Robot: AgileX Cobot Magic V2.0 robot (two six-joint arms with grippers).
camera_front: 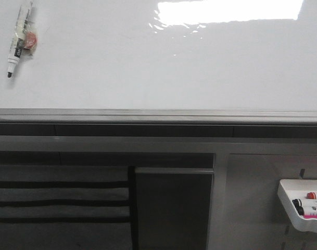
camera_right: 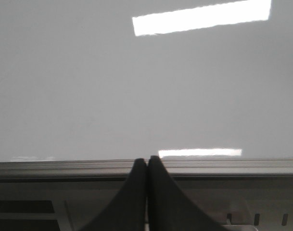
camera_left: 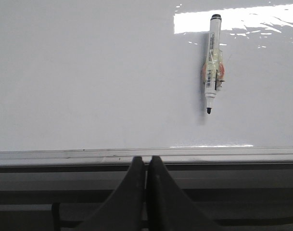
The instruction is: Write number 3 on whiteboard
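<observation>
Both pincers, left (camera_left: 146, 166) and right (camera_right: 146, 168), pressed together; only the left wrist and exterior views show the marker (camera_left: 212, 62).

Marker (camera_left: 212, 65) on whiteboard (camera_left: 88, 77), uncapped

All three views face whiteboard (camera_front: 163, 67), edge rail (camera_front: 158, 114) shared.

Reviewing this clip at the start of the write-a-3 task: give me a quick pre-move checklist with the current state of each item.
1. Whiteboard blank, no 3 drawn yet: ok.
2. Marker in view on the board, tip uncapped: ok.
3. Left gripper shut, holding nothing: not ok for grasping, must open.
4. Right gripper shut, holding nothing: ok, idle.
5. Marker held to the board by tape or magnet: cannot tell.
6. Marker tray clear of the board: ok.
</observation>
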